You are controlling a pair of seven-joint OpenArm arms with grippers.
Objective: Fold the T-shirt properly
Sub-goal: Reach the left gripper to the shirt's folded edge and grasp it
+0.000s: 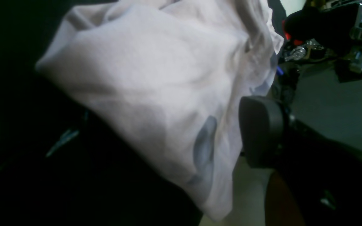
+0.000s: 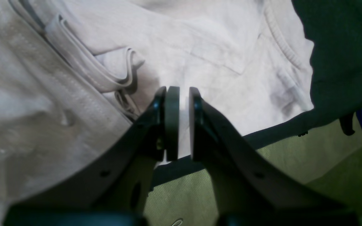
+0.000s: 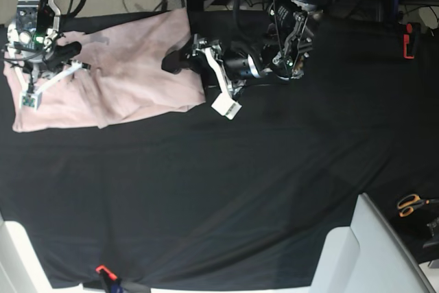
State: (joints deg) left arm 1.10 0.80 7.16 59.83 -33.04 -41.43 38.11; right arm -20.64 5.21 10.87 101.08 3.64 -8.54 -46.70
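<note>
The pale pink T-shirt (image 3: pixel 130 80) lies spread at the table's far left on the black cloth. My right gripper (image 3: pixel 73 49) rests on its upper part, not far from the ribbed collar (image 2: pixel 278 37). In the right wrist view this gripper (image 2: pixel 184 91) is shut to a thin slit filled with pale pink cloth. My left gripper (image 3: pixel 173 64) is at the shirt's right edge. In the left wrist view it (image 1: pixel 228 138) stands open: one dark pad (image 1: pixel 261 131) is bare, the other shows only faintly through a bunched fold of the T-shirt (image 1: pixel 156 78) draped over it.
Black table cloth (image 3: pixel 226 190) covers the table. Orange scissors (image 3: pixel 411 204) lie at the right edge beside a white bin (image 3: pixel 374 252). A red clamp (image 3: pixel 408 39) sits at the far right, another (image 3: pixel 103 270) at the near edge. Floor shows past the table edge (image 2: pixel 278 150).
</note>
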